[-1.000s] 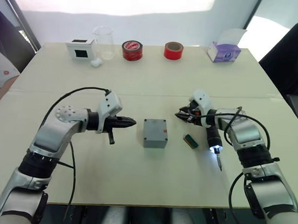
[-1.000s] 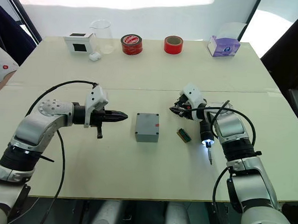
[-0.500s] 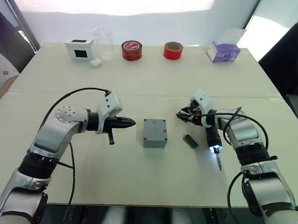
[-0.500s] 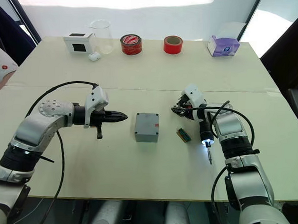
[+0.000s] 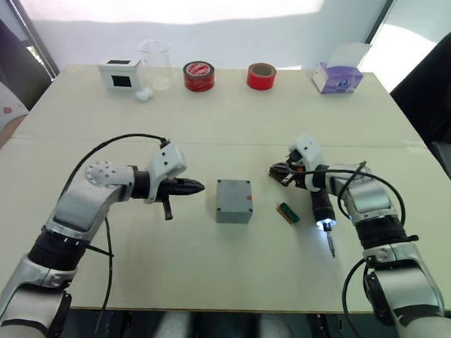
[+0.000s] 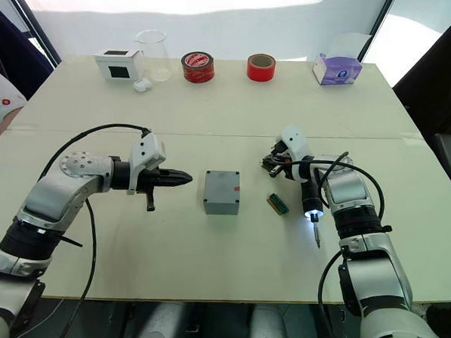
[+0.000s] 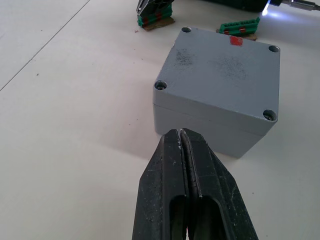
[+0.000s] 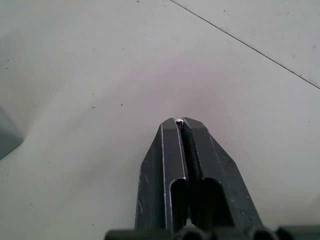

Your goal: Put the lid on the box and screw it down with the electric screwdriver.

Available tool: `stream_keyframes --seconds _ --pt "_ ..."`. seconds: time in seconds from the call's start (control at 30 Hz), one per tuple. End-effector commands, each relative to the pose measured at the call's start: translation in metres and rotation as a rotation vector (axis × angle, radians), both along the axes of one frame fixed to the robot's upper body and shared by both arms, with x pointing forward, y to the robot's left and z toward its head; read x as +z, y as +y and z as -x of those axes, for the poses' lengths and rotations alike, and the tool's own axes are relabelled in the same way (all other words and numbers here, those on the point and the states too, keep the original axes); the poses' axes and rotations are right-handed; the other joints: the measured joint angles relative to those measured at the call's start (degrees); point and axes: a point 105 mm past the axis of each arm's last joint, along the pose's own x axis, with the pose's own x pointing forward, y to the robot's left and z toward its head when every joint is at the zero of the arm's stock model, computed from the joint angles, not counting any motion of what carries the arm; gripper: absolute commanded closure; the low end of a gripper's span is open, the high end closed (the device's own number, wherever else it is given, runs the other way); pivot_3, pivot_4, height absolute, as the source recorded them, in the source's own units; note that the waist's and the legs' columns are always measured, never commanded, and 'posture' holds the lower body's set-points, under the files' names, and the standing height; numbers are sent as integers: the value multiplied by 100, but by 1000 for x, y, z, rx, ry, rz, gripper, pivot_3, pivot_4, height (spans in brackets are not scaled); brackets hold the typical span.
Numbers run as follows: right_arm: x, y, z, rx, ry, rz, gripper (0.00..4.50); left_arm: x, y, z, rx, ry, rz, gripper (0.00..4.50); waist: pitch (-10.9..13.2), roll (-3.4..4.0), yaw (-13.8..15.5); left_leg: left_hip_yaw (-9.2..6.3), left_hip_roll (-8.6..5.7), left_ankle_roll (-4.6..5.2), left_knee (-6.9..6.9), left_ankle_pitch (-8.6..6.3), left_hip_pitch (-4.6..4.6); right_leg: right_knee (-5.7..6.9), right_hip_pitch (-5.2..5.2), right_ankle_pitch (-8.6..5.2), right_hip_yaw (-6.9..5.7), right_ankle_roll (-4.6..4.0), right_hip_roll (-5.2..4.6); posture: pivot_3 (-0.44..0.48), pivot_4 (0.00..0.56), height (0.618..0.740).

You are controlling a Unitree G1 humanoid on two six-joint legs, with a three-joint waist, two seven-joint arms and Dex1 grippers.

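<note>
I'm seeing left hand (image 7: 181,134) pressed together, pointing at the lid (image 7: 220,82) sitting on the box (image 5: 233,202) | right hand (image 8: 180,123) pressed together | electric screwdriver (image 5: 321,208) lying right, glowing, on bench (image 5: 205,274)

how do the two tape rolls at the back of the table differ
The left tape roll is red with a dark, black-looking outer band and a printed top face; the right tape roll is plain bright red with a tan inner core. Both lie flat, apart, near the table's far edge.

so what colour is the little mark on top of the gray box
Red, a small patch near one edge of the lid on the box; the left wrist view shows it best.
</note>
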Motion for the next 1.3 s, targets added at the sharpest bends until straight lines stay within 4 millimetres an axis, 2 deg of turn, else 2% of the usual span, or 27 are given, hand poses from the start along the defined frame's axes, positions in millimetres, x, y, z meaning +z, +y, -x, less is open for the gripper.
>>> stream_keyframes --seconds 0.03,0.37,0.53,0.6,0.9,1.0,1.17,1.3 --pt "21 3 -3 12 -66 -16 4484 9 0 0 -16 -39 -5 4500 0 0 -26 0 0 0 0 0 0 0 0 0 0 0 0 0 150 740" --pt "43 2 2 -26 -83 -115 4484 13 -1 2 -15 -31 34 4500 0 1 -35 0 3 3 -3 -1 0 3 0 0 0 0 0 0 150 740" --pt "61 9 13 8 -137 -142 4484 28 -5 8 -35 -26 108 4500 0 1 -37 -1 5 13 -3 -8 -1 3 -1 0 0 0 0 0 150 740" --pt "59 11 16 7 -141 -127 4484 28 -4 9 -35 -27 101 4500 0 1 -37 -2 5 18 -3 -10 0 4 0 0 1 0 0 0 150 740" --pt "16 13 9 -64 -19 -102 4484 25 -7 8 -39 -24 91 4500 0 1 -40 -1 2 16 -3 -9 0 3 -1 0 1 0 1 0 150 740" --pt "23 14 4 -97 -15 -179 4484 24 -7 7 -38 -25 91 4500 0 1 -37 0 2 3 -3 -2 0 3 1 0 1 0 0 0 150 740" --pt "15 14 10 -18 -98 4 4484 21 -6 8 -37 -21 87 4500 1 1 -35 -1 1 3 -3 -2 0 3 0 0 1 0 0 0 150 740" --pt "21 16 10 5 -134 14 4484 19 -7 8 -37 -20 82 4500 1 1 -52 -1 0 18 -3 -11 0 1 -1 0 1 0 0 0 150 740"
